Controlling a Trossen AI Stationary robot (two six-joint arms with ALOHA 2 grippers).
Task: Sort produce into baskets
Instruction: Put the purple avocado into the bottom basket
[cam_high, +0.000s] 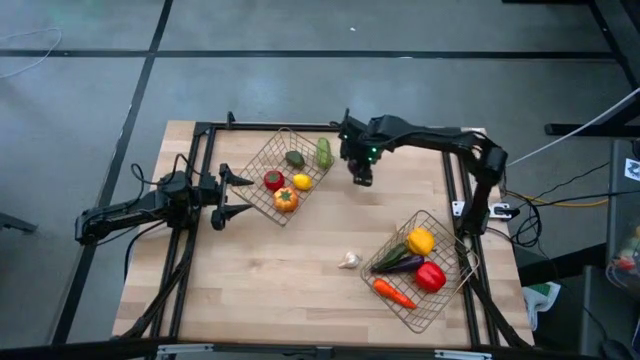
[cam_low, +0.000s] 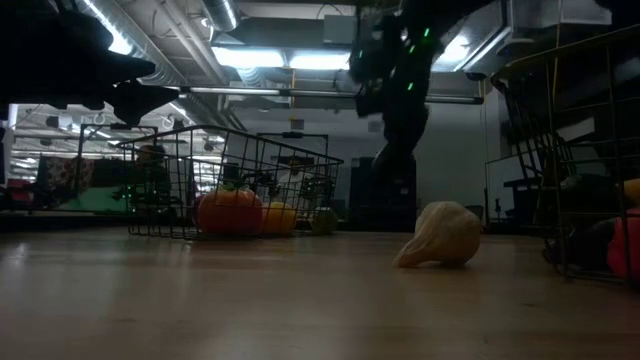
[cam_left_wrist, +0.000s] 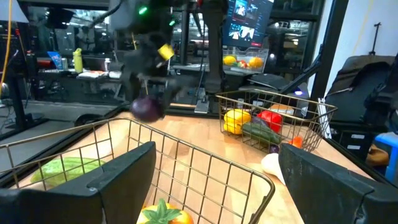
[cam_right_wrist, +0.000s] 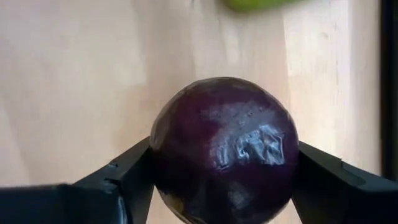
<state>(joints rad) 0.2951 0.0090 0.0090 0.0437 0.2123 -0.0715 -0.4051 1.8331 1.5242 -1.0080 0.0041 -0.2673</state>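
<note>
In the high view, your left gripper (cam_high: 232, 196) sits at the left of the frame, fingers spread wide and empty, just left of the upper basket (cam_high: 262, 160). That basket lies left of centre on the pale wooden table (cam_high: 280, 270) and holds a red piece (cam_high: 273, 180), an orange pepper (cam_high: 285, 200), a lemon (cam_high: 301, 181), an avocado (cam_high: 294, 158) and a cucumber (cam_high: 324, 152).

Near the top centre, your right gripper (cam_high: 361, 177) hangs above the bare wood just right of that basket. Its wrist view shows the fingers (cam_right_wrist: 118, 180) clamped on either side of a purple onion (cam_right_wrist: 225, 149), with the planks below.

Below centre, a garlic (cam_high: 348, 260) lies alone on the table, just left of the lower basket (cam_high: 455, 295). That basket, at the lower right, holds a carrot (cam_high: 392, 293), an aubergine (cam_high: 398, 265), a yellow pepper (cam_high: 421, 240) and a red pepper (cam_high: 430, 276).

A black frame (cam_high: 200, 140) runs along the table's edges, and the floor (cam_high: 90, 110) around it is grey concrete with dark lines. In the low view, the room behind is dim, with ceiling lights (cam_low: 290, 58) and pipes overhead; the garlic (cam_low: 440, 236) sits right of centre on the wood.
</note>
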